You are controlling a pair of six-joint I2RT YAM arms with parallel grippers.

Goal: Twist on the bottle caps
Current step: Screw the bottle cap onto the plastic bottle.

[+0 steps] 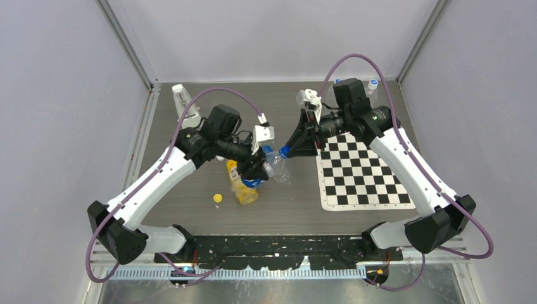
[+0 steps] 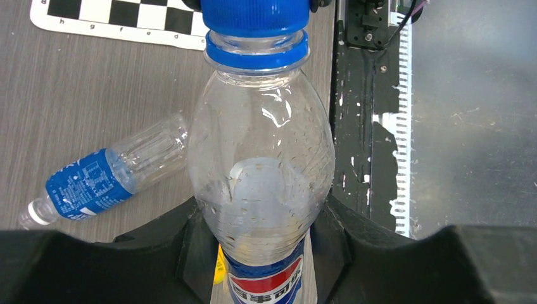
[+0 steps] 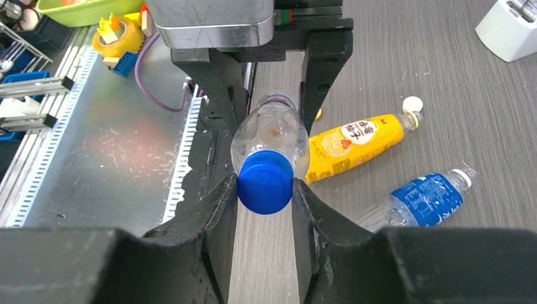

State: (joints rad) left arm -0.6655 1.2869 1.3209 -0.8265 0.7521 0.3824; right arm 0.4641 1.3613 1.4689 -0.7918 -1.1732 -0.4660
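the step in hand is the blue cap (image 3: 266,182): it sits on the neck of the clear bottle (image 2: 263,152), and the two arms meet over it in the air. the left gripper (image 2: 263,223) is clamped around the middle of that bottle, a finger on each flank, holding it out so the neck points away from its palm toward the other arm. the right gripper (image 3: 266,190) faces the bottle end-on, with the cap right between its fingertips; both fingers look to be pressed against the cap's sides, so it reads as gripped. how far the cap is threaded down cannot be told from here.

the next move likely calls for the right wrist to roll about the bottle's long axis while the left hand keeps the body from turning with it. the thin plastic could flex or slip in the left fingers, so the grip there needs to be firm, and the right hand must stay in line with the neck or the thread may cross.

the rest looks undone. past the right fingertips and off to one side lie a yellow bottle (image 3: 354,144) and a blue-labelled bottle (image 3: 423,201) on their sides; a white cap (image 3: 413,103) rests just beside the yellow bottle's mouth. a yellow cap (image 1: 217,197) lies loose on the table below the left hand, near the yellow bottle.
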